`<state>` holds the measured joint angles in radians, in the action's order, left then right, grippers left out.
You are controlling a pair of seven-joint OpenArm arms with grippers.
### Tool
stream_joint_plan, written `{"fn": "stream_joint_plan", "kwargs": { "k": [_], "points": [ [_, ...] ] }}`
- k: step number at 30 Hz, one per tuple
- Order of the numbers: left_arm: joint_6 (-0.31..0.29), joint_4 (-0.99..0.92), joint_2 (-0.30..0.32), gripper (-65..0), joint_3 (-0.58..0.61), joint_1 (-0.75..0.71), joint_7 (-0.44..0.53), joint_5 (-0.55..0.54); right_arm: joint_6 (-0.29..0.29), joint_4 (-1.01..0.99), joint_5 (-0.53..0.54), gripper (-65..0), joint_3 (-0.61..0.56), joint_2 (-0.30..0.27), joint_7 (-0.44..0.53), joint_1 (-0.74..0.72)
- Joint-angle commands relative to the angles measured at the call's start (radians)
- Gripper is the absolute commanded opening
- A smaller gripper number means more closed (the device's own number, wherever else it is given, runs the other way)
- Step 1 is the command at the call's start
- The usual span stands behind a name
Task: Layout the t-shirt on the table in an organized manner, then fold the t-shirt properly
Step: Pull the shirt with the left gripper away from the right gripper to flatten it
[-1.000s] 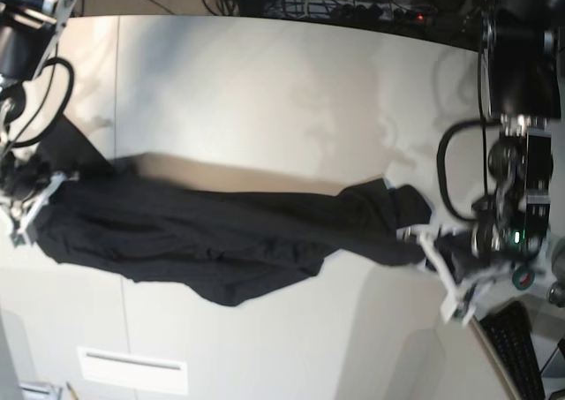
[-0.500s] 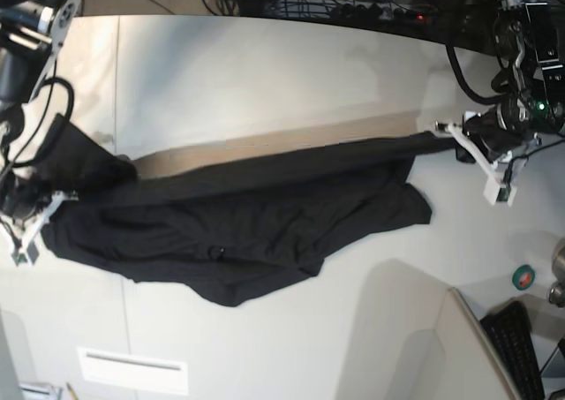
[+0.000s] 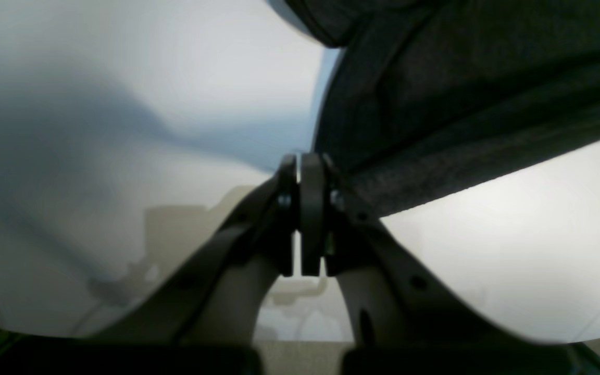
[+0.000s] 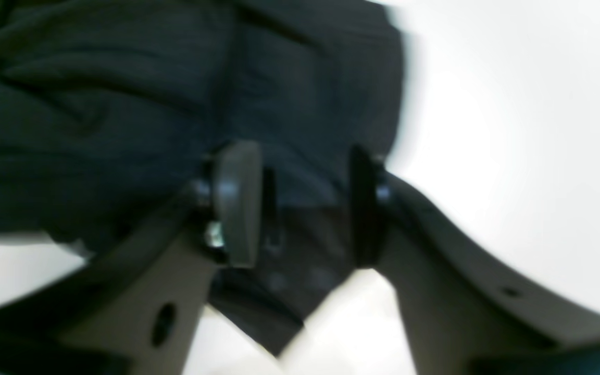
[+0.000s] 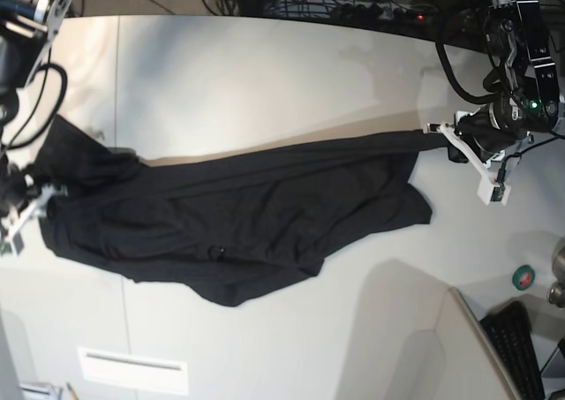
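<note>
The laying-out step is in hand. The left tool [image 3: 302, 219] is clamped tight on the edge of the t-shirt [image 5: 238, 232], which runs away from it. The right tool [image 4: 300, 203] stands parted with cloth between its fingers, not gripping. Next, I judge, both ends need spreading flat. The shirt lies black, plain and rumpled across the worktop [image 5: 265, 82] between both tools.

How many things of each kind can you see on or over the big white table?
T-shirt: 1
Robot arms, the left gripper and the right gripper: 2
Vent panel: 1
Tape roll: 1
Keyboard: 1
Total: 6, on the table.
</note>
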<state>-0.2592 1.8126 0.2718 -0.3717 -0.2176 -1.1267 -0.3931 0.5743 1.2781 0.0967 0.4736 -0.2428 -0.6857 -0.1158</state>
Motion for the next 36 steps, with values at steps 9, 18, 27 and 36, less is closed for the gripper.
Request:
{"fn": "stream_joint_plan", "kwargs": {
  "k": [9, 18, 27, 36],
  "points": [
    [0.007, 0.014, -0.009, -65.0, -0.005, -0.001, 0.015, -0.004, 0.014, -0.09, 0.025, -48.9, -0.003, 0.026, 0.033, 0.018],
    [0.007, 0.014, -0.009, -65.0, -0.005, -0.003, 0.015, -0.004, 0.014, -0.217, 0.025, -65.0, -0.006, 0.024, 0.053, -0.031],
    [0.007, 0.014, -0.007, -65.0, -0.005, -0.003, 0.015, -0.004, 0.014, -0.107, 0.025, -65.0, -0.006, 0.027, -0.012, 0.074],
    [0.007, 0.014, -0.007, -65.0, -0.005, -0.003, 0.015, -0.004, 0.014, 0.18, 0.03, -65.0, 0.004, 0.073, -0.107, 0.302]
  ]
}}
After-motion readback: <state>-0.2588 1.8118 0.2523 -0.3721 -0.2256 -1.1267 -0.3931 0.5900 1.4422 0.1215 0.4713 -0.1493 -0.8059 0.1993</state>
